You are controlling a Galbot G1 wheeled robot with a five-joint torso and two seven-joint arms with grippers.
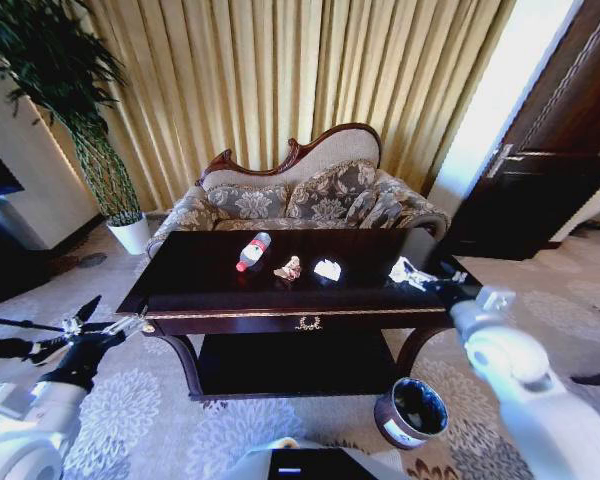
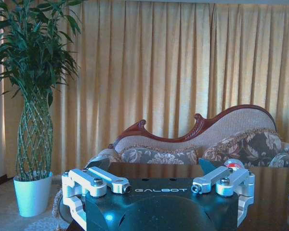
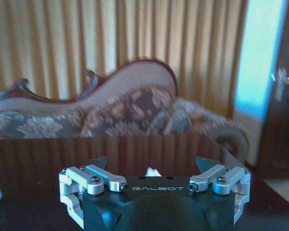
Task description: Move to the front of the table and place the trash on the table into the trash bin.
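Note:
The dark glossy table (image 1: 220, 300) stands right before me. On it lies the trash: a small bottle (image 1: 252, 251) with a red label, a pinkish paper wad (image 1: 288, 268), a white wad (image 1: 327, 269) and another white wad (image 1: 408, 270) near the right end. My right gripper (image 1: 433, 285) hovers over that end, open, with the white wad (image 3: 152, 171) lying between or just ahead of its spread fingers (image 3: 205, 164). The left gripper (image 1: 98, 322) waits open off the table's left corner, and past one finger it sees the bottle's cap (image 2: 233, 164). The round brown trash bin (image 1: 412, 411) stands on the carpet at the front right.
A patterned sofa (image 1: 300, 195) stands close behind the table, with curtains behind it. A tall plant in a white pot (image 1: 130, 233) is at the back left. A dark door (image 1: 560, 140) is at the right. Open carpet lies left of the table.

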